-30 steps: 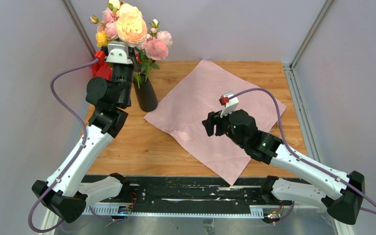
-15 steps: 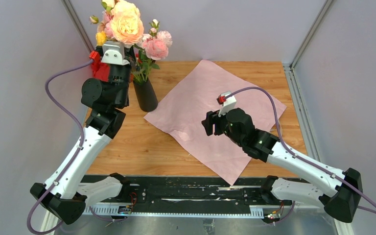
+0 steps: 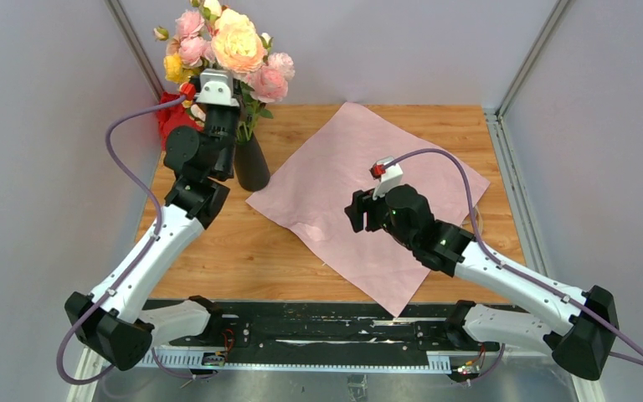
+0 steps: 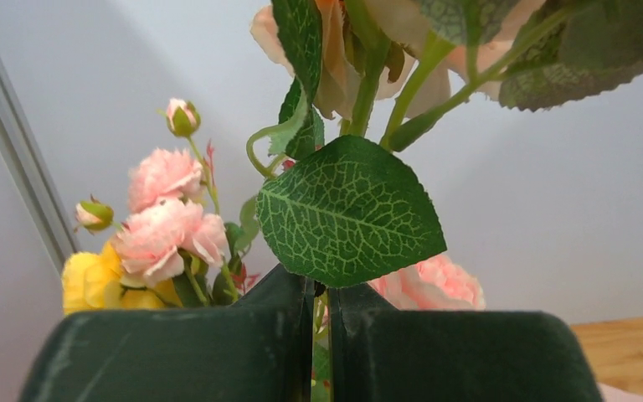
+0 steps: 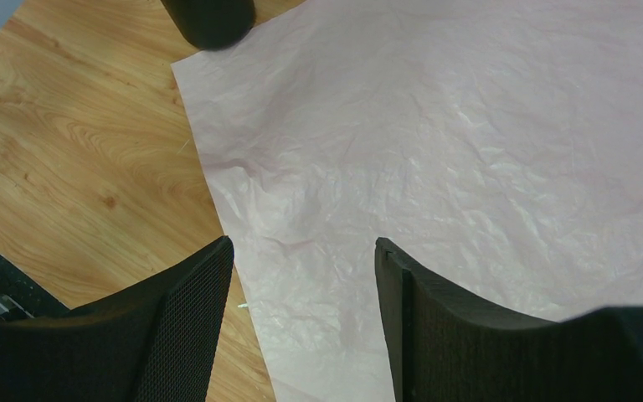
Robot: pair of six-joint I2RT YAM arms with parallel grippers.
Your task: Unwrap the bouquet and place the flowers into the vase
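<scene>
Table [image 3: 218, 251]: wooden, pink paper [image 3: 326, 167] spread flat.
Left claw [image 4: 320, 289]: pinched on flowers [image 3: 239, 46], near vase [image 3: 252, 167].
Right claw [image 5: 301, 243]: apart, over paper.

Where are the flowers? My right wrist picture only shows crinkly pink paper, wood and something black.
Observer: The pink, peach and yellow roses stand in a small matte black vase, far left on the table.
Operator: Is anyone holding them?
Observer: The left gripper is shut on a thin green stem.
Operator: What else is there?
Observer: A bright red cloth lies bunched left of the vase.
</scene>
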